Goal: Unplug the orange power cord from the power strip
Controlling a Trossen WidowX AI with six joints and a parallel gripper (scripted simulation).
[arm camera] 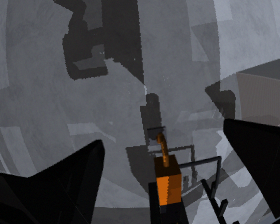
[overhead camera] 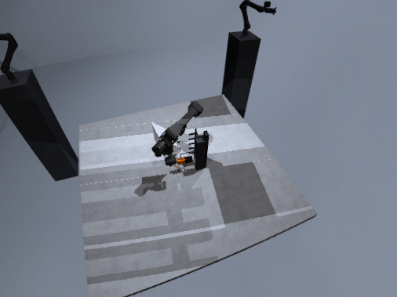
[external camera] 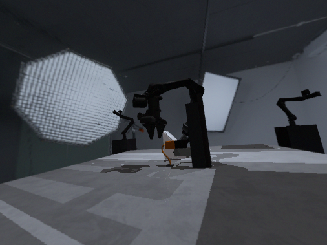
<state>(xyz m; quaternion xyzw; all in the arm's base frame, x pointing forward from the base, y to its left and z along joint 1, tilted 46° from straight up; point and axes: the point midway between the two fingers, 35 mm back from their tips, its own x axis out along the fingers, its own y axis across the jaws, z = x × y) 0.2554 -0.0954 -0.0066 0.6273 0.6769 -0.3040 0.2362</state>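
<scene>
As I watch from the side, pincer [external camera: 156, 135]: released, fingers spread wide with nothing between them, hanging point-down and touching nothing.
Orange cord [external camera: 165, 154]: below the pincer and a little to its right, curving down from the plug's tail to the table [external camera: 97, 189].
Orange plug [external camera: 169, 144]: under the pincer, just right of its tips, and apart from them. It lies level above the table with its dark nose towards the strip.
Power strip [external camera: 198, 134]: standing upright on the far side of the plug from the pincer, further right again. The pincer is off it too.
Other black plugs [overhead camera: 191, 140]: a row sticking out of the strip's face, beside the pincer.
Done: the letting go; the pincer is off plug, cord and strip.
Left: doubtful. A plug held level in the air suggests to me it may still sit in its socket, though I cannot tell from here.
Containers: none that I can see.
</scene>
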